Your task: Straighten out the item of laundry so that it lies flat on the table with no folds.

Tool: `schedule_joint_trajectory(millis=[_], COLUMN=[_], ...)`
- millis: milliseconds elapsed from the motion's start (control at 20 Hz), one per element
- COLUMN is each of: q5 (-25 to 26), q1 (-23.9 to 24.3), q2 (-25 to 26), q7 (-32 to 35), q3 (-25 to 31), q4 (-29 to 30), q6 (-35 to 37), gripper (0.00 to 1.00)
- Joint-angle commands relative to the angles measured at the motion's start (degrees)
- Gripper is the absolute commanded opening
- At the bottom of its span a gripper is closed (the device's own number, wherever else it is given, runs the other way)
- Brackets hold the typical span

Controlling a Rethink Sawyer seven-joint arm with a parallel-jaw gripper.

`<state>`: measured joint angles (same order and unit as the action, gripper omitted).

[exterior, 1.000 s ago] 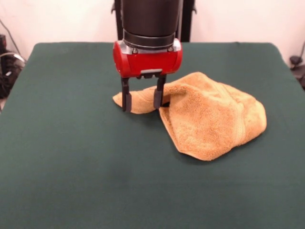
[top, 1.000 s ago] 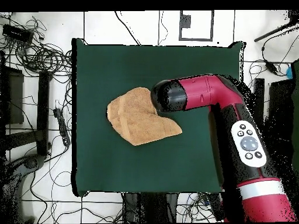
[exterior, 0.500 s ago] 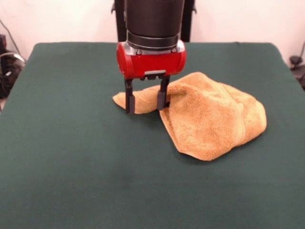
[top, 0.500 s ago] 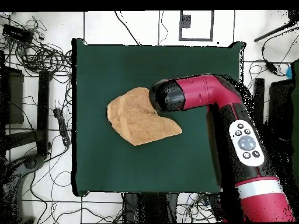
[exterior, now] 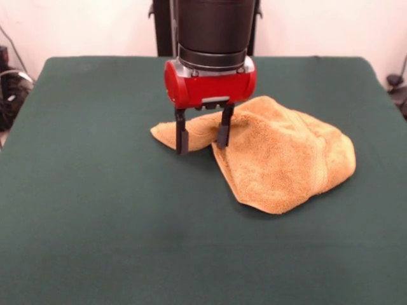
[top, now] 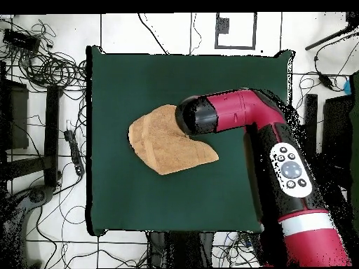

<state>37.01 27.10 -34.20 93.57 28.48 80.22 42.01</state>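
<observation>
The mustard towel (exterior: pixel 280 159) lies folded and bunched on the green table (exterior: pixel 95 210), right of centre in the front view, with a narrow corner pointing left. My gripper (exterior: pixel 202 141) is open and hangs straight down, its two fingers astride that left corner, well above the cloth. In the overhead view the towel (top: pixel 161 143) lies left of centre and the arm's red wrist (top: pixel 203 115) covers the gripper and the towel's right part.
The green table stretches wide on every side of the towel in the front view. Cables and equipment (top: pixel 49 70) lie on the floor around the table (top: pixel 231 189) in the overhead view.
The gripper has shifted to the right in the front view, further over the towel's corner. It stays open. The towel has not moved.
</observation>
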Motion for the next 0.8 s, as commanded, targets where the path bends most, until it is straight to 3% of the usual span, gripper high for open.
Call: schedule_joint_trajectory(millis=[50, 800], q5=[1.29, 3.28], q1=[-3.19, -4.35], q2=[5.11, 5.35], q7=[-0.11, 2.59], q3=[0.55, -2.08], q4=[5.91, 7.17], q6=[-3.69, -10.40], gripper=[1.00, 1.00])
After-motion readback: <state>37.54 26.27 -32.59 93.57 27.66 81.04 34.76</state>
